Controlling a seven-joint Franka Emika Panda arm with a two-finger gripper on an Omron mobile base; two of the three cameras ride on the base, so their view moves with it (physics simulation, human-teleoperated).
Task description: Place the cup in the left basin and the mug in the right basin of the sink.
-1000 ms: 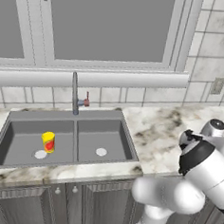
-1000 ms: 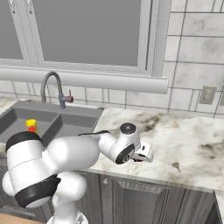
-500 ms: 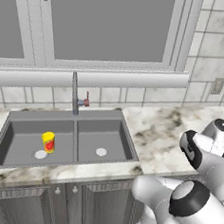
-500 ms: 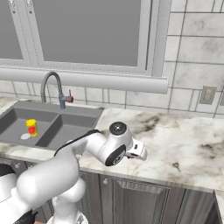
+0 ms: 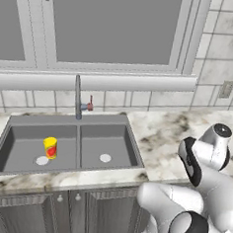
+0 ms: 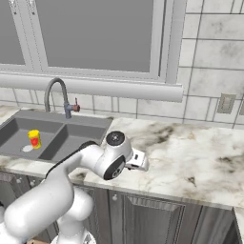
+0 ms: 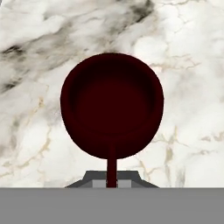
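Mug is held upright above the marble counter, right of the sink, by its handle in the gripper. Cup stands in the left basin. The gripper's fingers are closed on the mug's handle.

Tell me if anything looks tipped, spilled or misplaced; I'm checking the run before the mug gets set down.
Nothing stands out. The cup stands upright in the left basin beside its drain. The right basin holds no cup or mug. In the hand view the mug is held upright by its handle above the marble counter, seen from above, with no spill around it.
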